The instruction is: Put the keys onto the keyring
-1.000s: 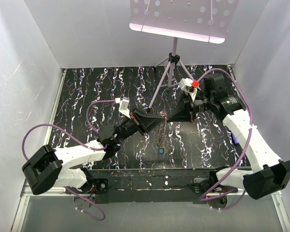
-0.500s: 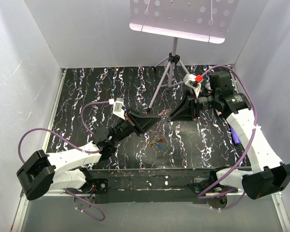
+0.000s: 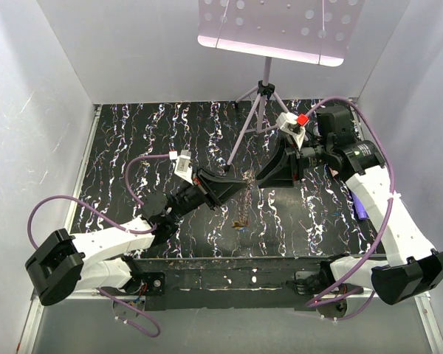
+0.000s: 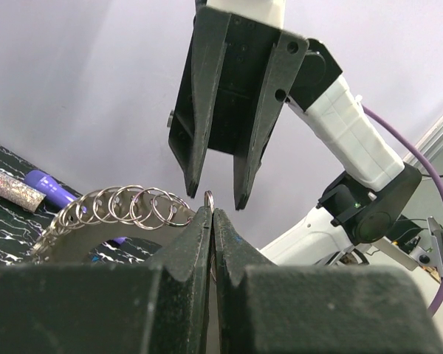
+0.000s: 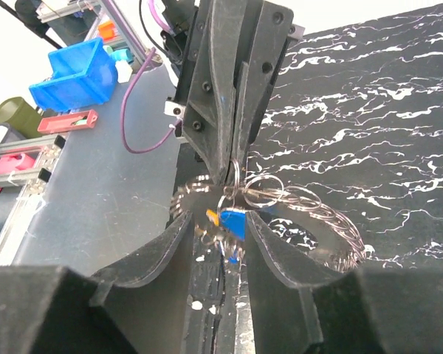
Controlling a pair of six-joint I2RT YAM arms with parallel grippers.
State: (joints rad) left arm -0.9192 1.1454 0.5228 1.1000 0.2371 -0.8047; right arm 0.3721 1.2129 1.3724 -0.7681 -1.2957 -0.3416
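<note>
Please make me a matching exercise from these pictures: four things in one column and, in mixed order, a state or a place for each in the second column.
Things
1. left gripper
2. right gripper
3. keyring
4. purple pen

States or places
A. open
B. lying on the table
C. shut on the keyring
D. metal, with many wire loops

Pairs: 1-C, 2-A, 3-D, 4-B

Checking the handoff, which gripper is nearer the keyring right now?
Left. The left gripper is shut on one loop of the keyring; the right gripper is open just opposite, tip to tip.
</note>
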